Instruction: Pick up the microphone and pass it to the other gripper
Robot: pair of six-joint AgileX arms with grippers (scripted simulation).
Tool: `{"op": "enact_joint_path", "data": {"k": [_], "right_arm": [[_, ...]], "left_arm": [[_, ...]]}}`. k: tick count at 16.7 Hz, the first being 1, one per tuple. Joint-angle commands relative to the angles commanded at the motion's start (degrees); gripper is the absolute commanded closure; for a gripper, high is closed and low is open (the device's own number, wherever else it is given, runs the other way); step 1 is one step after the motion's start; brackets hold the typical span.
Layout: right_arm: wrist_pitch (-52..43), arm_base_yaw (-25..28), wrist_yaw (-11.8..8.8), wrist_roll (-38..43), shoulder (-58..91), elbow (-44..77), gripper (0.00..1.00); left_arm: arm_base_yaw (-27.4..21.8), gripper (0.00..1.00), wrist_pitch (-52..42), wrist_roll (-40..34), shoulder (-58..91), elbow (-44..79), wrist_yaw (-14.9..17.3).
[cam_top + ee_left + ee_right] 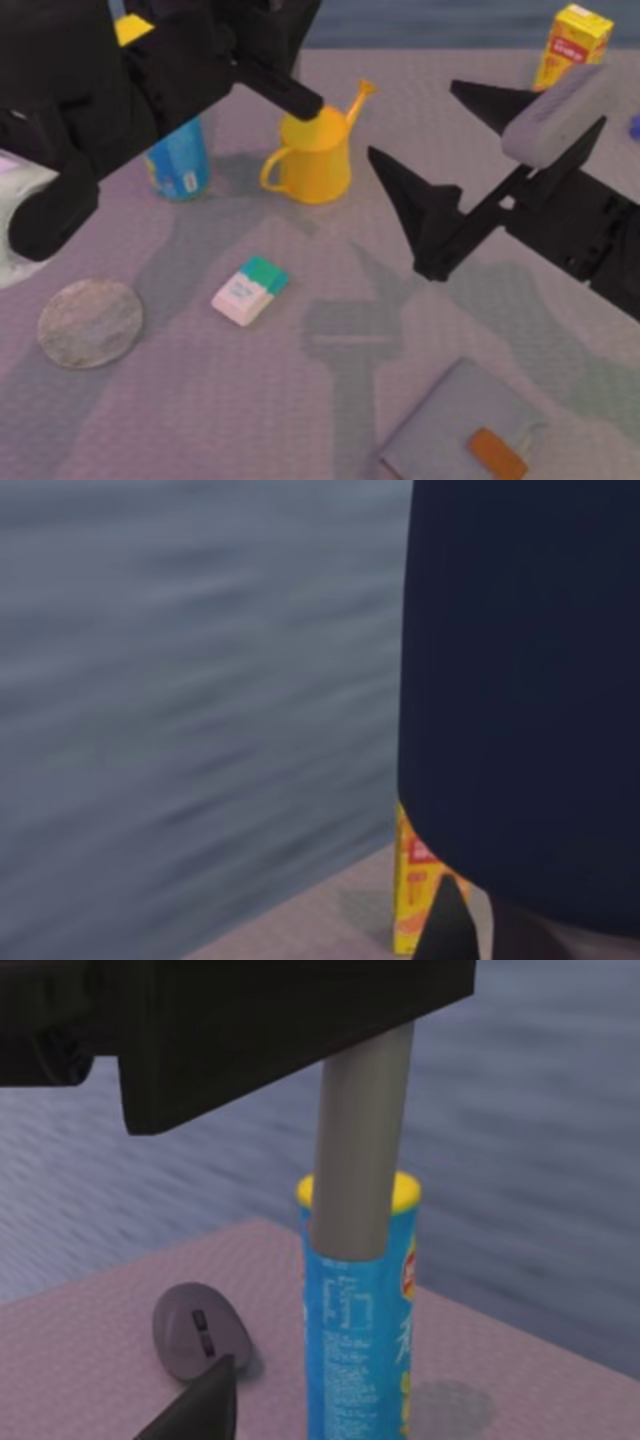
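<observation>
My left gripper [275, 88] is raised high over the table's back left and shut on the microphone. From the right wrist view, the microphone's grey handle [360, 1150] hangs straight down out of the black left gripper [250, 1030], in front of a blue can. The navy foam head [520, 680] covers the right part of the left wrist view, beside one black fingertip [450, 920]. In the top view the left arm hides the microphone. My right gripper [412, 120], the other gripper, hovers at the right, open and empty, its pointed fingers [420, 215] aimed left toward the left arm.
A blue can [180, 160] and a yellow watering can [315, 150] stand under and beside the left gripper. A yellow carton [570, 45] stands back right. A white-teal box [250, 290], a round stone coaster [90, 322], a grey wallet [460, 425] and a grey mouse [195, 1335] lie around.
</observation>
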Motion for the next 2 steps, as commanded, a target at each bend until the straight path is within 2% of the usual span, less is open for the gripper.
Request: {"op": "enact_joint_path", "data": {"k": [2], "right_arm": [[-0.05, -0.11, -0.27, -0.01, -1.02, -1.01, 0.00]], "left_arm": [[0.82, 1.00, -0.08, -0.03, -0.48, -0.46, 0.69]]}}
